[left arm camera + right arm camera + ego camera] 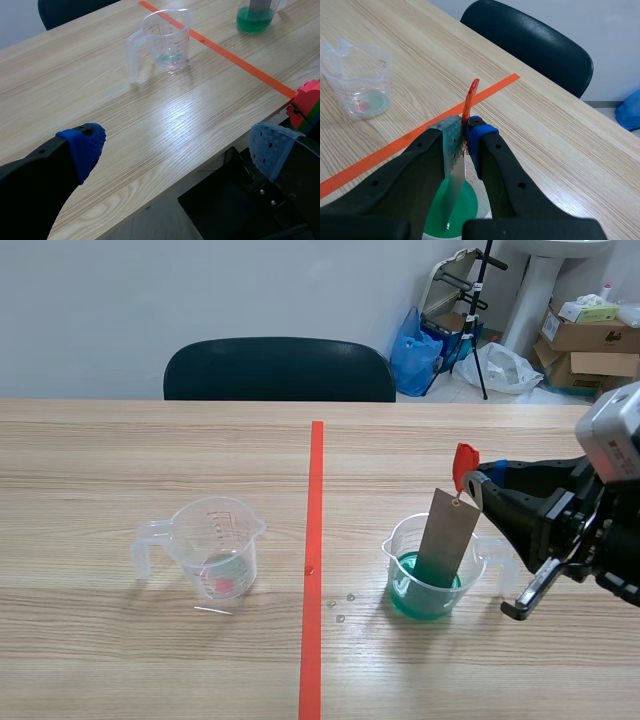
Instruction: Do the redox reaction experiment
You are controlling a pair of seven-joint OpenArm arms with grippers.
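Looks mid-dip: right claw (465, 145) clamped on red tag of metal strip (447, 535), lower end in green solution (425, 602) of measuring cup (397, 548), left claw (177, 147) spread, empty; next, probably lift straight, clear of rim.

The right arm (590, 520) comes in low from the right, and its gripper (478, 480) points toward the middle of the table (150, 450). Its 2 fingers are closed on the red tag at the top of a metal strip (447, 540), pinching it from both sides. The left gripper (177, 147) hangs just off the table's near edge, its 2 blue-padded fingers (82, 145) spread wide apart.
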